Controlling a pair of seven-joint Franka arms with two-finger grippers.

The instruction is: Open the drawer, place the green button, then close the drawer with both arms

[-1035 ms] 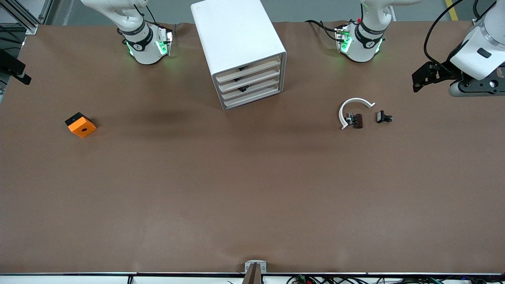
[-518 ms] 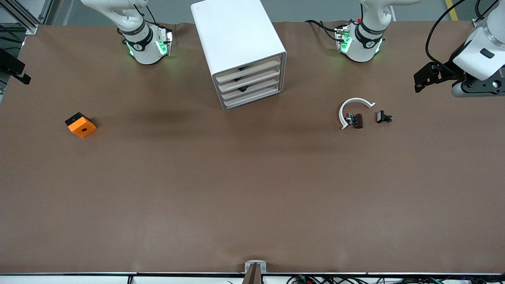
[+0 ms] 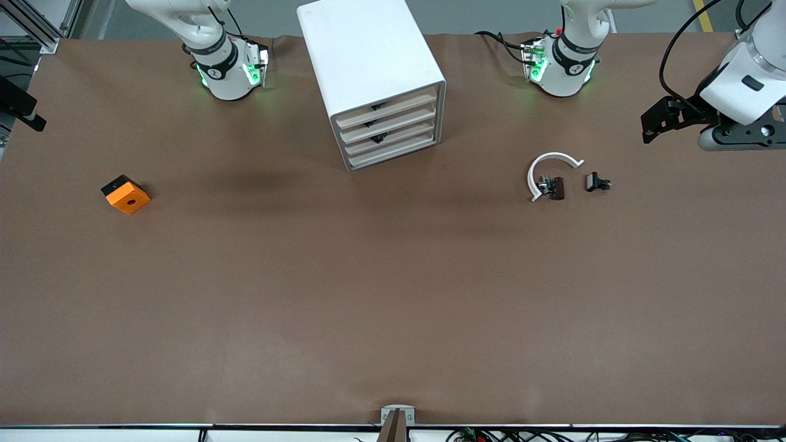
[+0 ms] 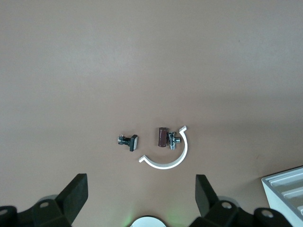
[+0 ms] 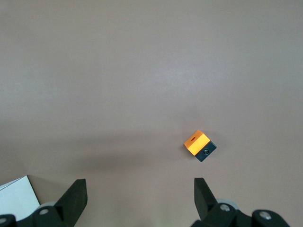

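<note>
Tabletop (image 3: pixel 393 294) in brown carries everything. The left arm (image 3: pixel 746 86) hangs over its own end of the table, and the right arm (image 3: pixel 224 67) shows little more than its base in the front view. The white cabinet (image 3: pixel 368 55) stands between the two bases with all four drawers (image 3: pixel 387 126) pushed in, so no step of the task looks begun. The left gripper (image 4: pixel 141 184) is spread wide high over the small parts, and the right gripper (image 5: pixel 139 187) is spread just as wide high over the right arm's end, with nothing between the fingers of either. A white open ring (image 3: pixel 549 172) curls around a brown block with a metal stub (image 3: pixel 554 188). An orange cube (image 3: pixel 126 194) lies well apart, toward the right arm's end. The button (image 3: pixel 597 182) is, in my judgement, the tiny dark piece just beside the ring, though no green cap shows clearly. Confusing it with the brown block is the main risk, and a pull on a drawer could drag the cabinet unless the second arm braces it. Only the wrist views reveal the finger spread, and only the front view shows the drawer fronts fully.
</note>
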